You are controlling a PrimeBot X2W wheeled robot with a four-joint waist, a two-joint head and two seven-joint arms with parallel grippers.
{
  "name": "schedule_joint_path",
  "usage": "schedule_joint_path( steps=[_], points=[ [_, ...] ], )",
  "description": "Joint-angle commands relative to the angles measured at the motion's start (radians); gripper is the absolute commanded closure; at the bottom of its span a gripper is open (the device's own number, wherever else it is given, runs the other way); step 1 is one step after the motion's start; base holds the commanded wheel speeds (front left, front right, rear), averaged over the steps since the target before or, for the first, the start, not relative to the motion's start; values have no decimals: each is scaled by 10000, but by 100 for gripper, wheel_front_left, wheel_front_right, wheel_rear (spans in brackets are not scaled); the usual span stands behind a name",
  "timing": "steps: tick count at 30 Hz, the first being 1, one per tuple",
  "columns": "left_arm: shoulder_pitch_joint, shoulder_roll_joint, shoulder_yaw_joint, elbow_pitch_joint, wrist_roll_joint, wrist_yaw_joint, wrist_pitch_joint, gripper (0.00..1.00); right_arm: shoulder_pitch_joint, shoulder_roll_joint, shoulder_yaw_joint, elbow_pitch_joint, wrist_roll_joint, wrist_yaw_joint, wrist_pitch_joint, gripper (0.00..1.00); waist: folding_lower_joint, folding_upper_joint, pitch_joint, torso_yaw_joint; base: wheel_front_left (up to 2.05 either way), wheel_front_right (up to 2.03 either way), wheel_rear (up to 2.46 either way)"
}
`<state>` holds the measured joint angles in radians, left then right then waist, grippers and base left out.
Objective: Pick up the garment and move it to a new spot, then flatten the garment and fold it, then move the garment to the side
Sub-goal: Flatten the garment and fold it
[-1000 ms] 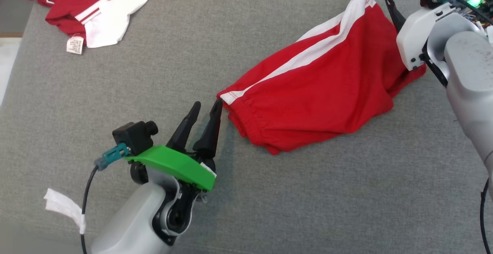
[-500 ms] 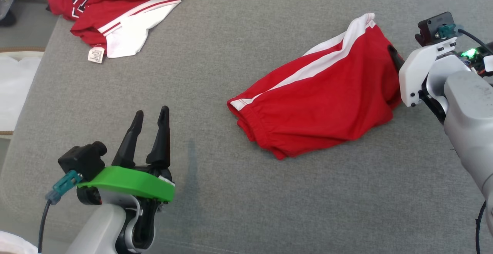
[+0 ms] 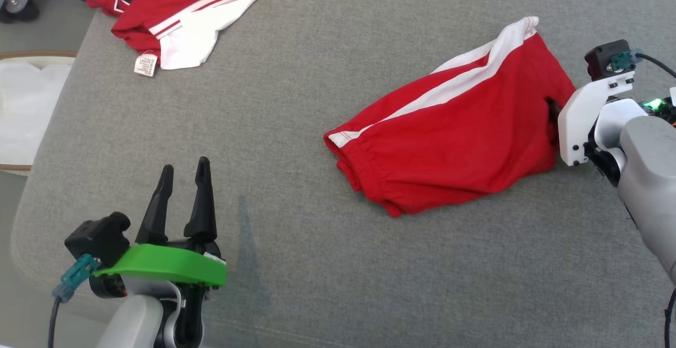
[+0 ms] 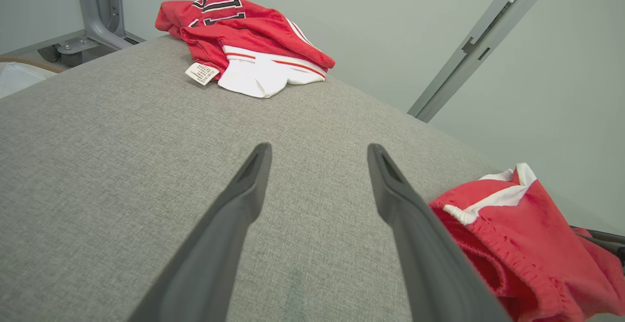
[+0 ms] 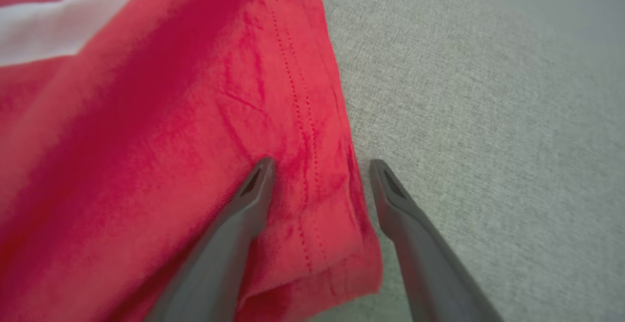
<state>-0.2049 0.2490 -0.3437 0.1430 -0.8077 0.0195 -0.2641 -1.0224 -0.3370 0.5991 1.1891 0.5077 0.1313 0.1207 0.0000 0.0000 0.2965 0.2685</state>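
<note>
right claw [image 5: 322, 163]: released, fingers spread astride the hem edge of the red shorts [image 5: 146, 141]. one finger was over red cloth, the other over the grey cushion [image 5: 488, 117]. whether the tips pressed down could not be told.
hidden at right claw: in the head view its own white wrist housing covered nearly all of it. only a dark sliver of finger showed against the hem.
left claw [image 3: 185, 164]: released, holding nothing, fingers apart above bare cushion.
red shorts: lay rumpled on the cushion, hem end at the right claw. the elastic waistband end pointed toward the left claw but was well apart from it.
cut off: in the left wrist view the shorts ran off the lower right corner, partly behind that claw's finger. in the right wrist view the cloth was blurred and ran off the left edge.
second red garment [image 3: 174, 10]: well beyond the left claw's fingertips, at the far cushion edge, top cropped. its white label [image 3: 146, 65] was too small to read.
change over the last second: the left claw had had a fingertip at the waistband corner and had since drawn back, well clear. the right claw's fingertip, then plain beyond the hem, was now nearly hidden. the camera had shifted too. the shorts kept much the same shape.
</note>
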Motion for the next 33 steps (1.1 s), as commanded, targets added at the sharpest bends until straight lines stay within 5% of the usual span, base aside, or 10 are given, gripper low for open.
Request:
schedule_joint_path(
  steps=[1,2,3,13,21,33],
  points=[
    [166,-100,89,75,103,-78,-2,0,398,36,73,48,148,-11,198,77,0,0,-10,-32,0,0,0],
    [161,-160,147,111,179,-120,-2,0,484,84,96,24,273,-8,274,94,0,0,-21,-56,0,0,0],
    [157,-208,193,135,266,-155,-2,0,567,122,87,15,397,-5,343,100,0,0,-33,-82,0,0,0],
    [25,-601,743,422,1105,-510,-1,0,626,252,-178,-339,1079,-12,-883,100,0,0,-285,-706,0,0,0],
    [207,-700,1069,788,1659,-696,-3,0,1059,387,-464,-7,1158,-11,-2388,100,0,0,-944,-1892,0,0,0],
    [667,-939,1106,1496,2118,-826,-3,0,2895,906,-1971,610,1662,-12,-3851,100,0,0,-1633,-3283,0,0,0]
  ],
)
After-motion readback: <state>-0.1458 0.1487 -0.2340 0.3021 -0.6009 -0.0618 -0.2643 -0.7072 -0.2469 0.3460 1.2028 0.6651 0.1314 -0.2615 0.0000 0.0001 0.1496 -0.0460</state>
